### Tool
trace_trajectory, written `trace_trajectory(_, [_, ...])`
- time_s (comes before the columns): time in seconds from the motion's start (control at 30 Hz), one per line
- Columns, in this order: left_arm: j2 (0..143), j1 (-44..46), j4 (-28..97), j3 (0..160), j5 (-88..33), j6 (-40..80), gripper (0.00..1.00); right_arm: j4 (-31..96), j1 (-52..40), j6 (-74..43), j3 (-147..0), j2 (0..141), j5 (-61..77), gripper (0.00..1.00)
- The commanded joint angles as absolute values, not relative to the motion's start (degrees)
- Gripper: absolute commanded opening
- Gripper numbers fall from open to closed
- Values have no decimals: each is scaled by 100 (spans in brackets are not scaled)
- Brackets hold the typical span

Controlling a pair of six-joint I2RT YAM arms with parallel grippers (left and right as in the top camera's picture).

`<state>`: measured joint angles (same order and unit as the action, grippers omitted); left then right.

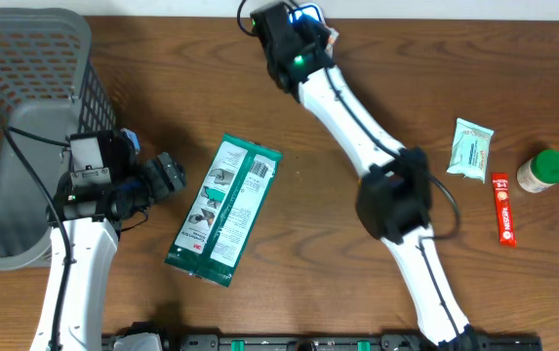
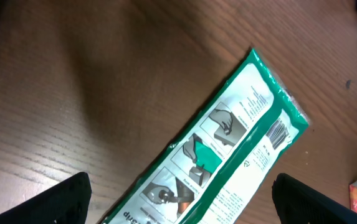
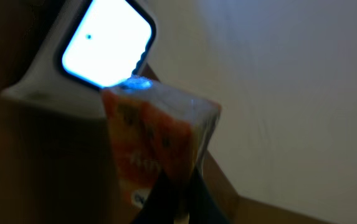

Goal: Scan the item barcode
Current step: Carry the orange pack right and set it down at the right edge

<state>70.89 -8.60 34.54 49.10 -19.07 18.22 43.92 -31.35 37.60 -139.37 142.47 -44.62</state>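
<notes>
Right gripper pinching orange packet at glowing scanner, left gripper hanging spread wide over green packet

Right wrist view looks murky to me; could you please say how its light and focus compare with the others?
Right wrist: dim and soft, the lit scanner window blown out white, the orange packet blurred up close. Left wrist: the green packet reads fairly sharp, a broad shadow across the table. Overhead: even light, crisp.
</notes>
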Motion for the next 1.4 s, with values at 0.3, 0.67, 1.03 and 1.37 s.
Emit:
trace_trajectory(0.3, [7111,-910,3468,4945,-1833,1894,93,8973,-2569,1417,-14051,11552,-375,1])
trace_trajectory(0.67, [7109,-910,3468,4945,-1833,1894,93,9417,-1247,1057,-12728,11596,45,1])
trace_trajectory(1.03, [7109,-910,3468,4945,-1833,1894,93,8420,5,408,-10097,11596,-464,1])
trace_trajectory(1.37, [7109,-910,3468,4945,-1833,1894,93,7406,576,-316,-8803,11596,-1645,13])
